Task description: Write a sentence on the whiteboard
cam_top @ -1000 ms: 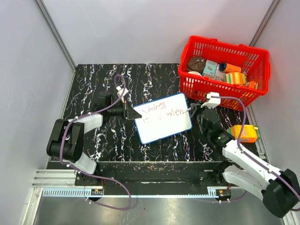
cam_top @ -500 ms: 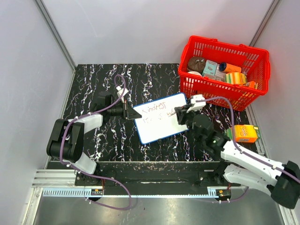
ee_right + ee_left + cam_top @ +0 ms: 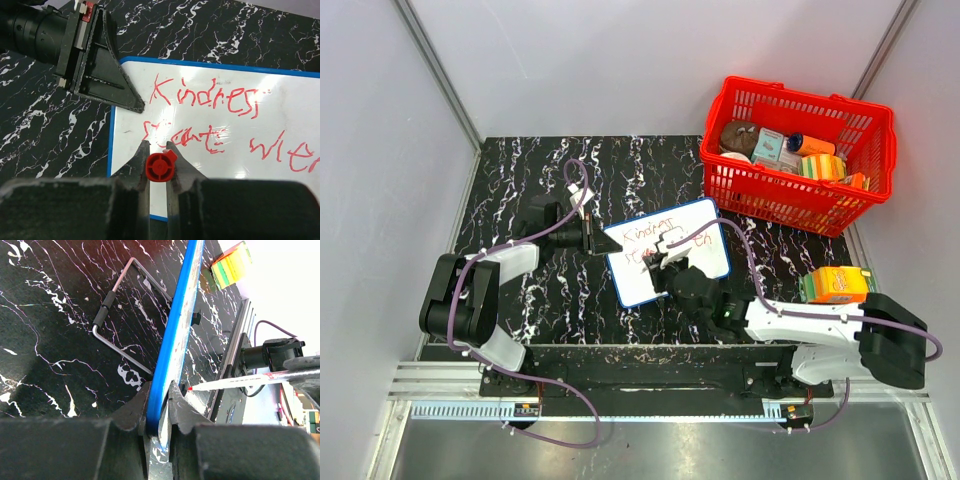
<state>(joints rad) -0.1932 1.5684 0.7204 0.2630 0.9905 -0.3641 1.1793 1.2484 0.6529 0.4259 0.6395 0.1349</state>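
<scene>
The whiteboard (image 3: 645,286), white with a blue frame, lies tilted on the black marble table. My left gripper (image 3: 604,243) is shut on its left edge; the left wrist view shows the blue frame (image 3: 177,325) clamped between the jaws of that gripper (image 3: 160,390). The sentence (image 3: 205,97) is in red marker: "Kindness" on top, and a second line (image 3: 186,137) running to the right. My right gripper (image 3: 159,150) is shut on a red marker (image 3: 160,167), hovering over the board's left part below the second line. From the left wrist, the marker's (image 3: 235,381) red tip sits close to the board face.
A red basket (image 3: 880,150) with several packages stands at the back right. An orange carton (image 3: 837,284) lies at the right edge beside my right arm. A bent wire stand (image 3: 120,315) lies on the table behind the board. Grey walls close in both sides.
My right arm has swept left across the board, from its right edge to the left part, carrying the marker. The left gripper and the board have stayed put.
</scene>
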